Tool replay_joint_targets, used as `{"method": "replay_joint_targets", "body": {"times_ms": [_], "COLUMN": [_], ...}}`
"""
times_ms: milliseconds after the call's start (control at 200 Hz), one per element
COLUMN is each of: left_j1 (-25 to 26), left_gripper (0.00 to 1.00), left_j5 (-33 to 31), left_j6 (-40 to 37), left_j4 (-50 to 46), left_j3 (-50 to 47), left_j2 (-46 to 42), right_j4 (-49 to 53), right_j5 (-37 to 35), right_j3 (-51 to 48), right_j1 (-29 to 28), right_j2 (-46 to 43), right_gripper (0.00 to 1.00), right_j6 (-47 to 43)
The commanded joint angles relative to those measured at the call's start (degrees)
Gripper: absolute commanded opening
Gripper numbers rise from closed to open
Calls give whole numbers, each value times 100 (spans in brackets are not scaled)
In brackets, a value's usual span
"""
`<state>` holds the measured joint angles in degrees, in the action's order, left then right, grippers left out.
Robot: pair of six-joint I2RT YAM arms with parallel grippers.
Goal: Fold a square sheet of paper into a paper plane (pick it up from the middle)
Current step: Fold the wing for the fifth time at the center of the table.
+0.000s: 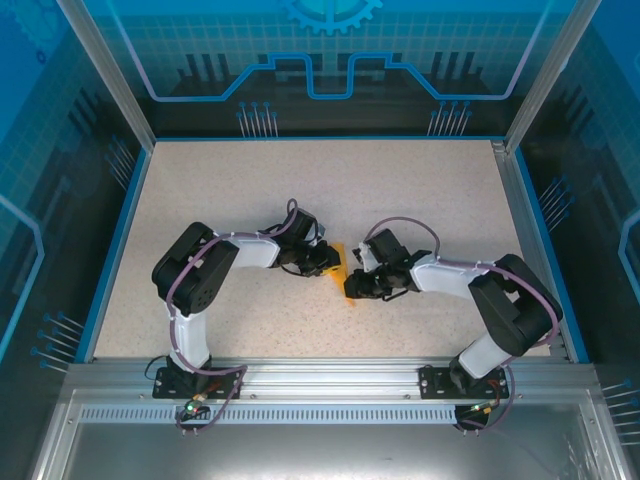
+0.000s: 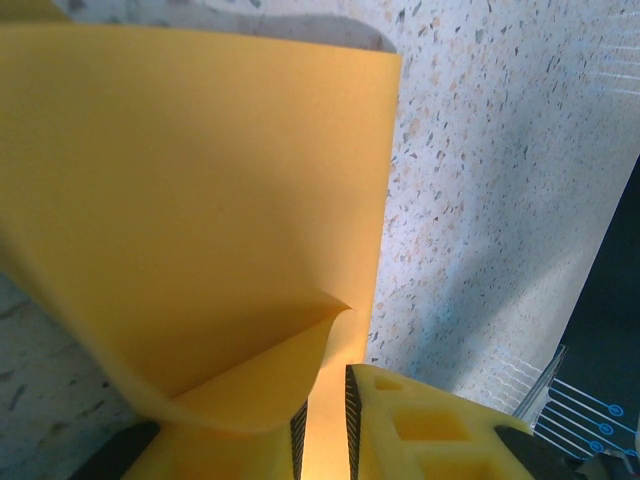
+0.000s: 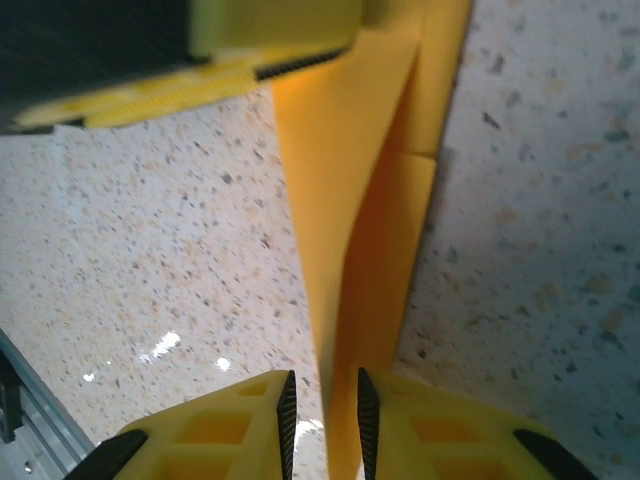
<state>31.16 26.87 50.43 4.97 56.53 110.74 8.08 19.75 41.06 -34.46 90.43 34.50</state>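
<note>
Seen from above, a pale speckled surface [image 1: 420, 200] lies inside a blue-walled enclosure. Two white and black arms are bolted at its near edge, and both bend inward to meet near the middle.

On the left, the left arm [image 1: 200, 275] reaches to the right. The left fingers [image 1: 325, 262] end at the left side of a folded orange paper [image 1: 343, 275]. In the left wrist view the yellow fingers [image 2: 430, 430] sit at the bottom edge, drawn close together, with only a narrow slit between their dark pads. The paper [image 2: 200, 200] runs through that slit and sits loosely there. Above the fingers it spreads into a broad, smooth orange sheet. One layer curls forward, and a crease comes to a point near the middle.

From overhead the paper looks like a thin strip standing on edge between the two arms, at the centre of the surface and slightly toward the near side.

On the right, the right arm [image 1: 500, 300] reaches to the left. In the right wrist view the right fingers [image 3: 450, 440] are also nearly closed, loosely around a narrow, layered stretch of the paper [image 3: 340, 200] that rises between their pads. Here the left fingers [image 3: 200, 50] show at the top, at the far end of the same paper, with the speckled surface on both sides.
</note>
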Motion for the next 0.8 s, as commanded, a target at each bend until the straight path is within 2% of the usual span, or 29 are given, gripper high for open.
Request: {"method": "replay_joint_targets", "body": {"times_ms": [0,410,795], "left_j1": [20,15,18], "left_gripper": [21,20,19], "left_j5": [-163,-205,-245], "left_j6": [-130,-148,-103], "left_j4": [-466,-565,-691], "left_j3": [-37,-20,32], "left_j2": [273,290,334], "right_j4": [135,-32,86], "right_j5": [128,406,332], "right_j3": [213,-49,-380], "right_j1": [44,20,-158], "right_j2": [159,293,551], "right_gripper": [25,5,6], "right_j6": [37,-88,-258]}}
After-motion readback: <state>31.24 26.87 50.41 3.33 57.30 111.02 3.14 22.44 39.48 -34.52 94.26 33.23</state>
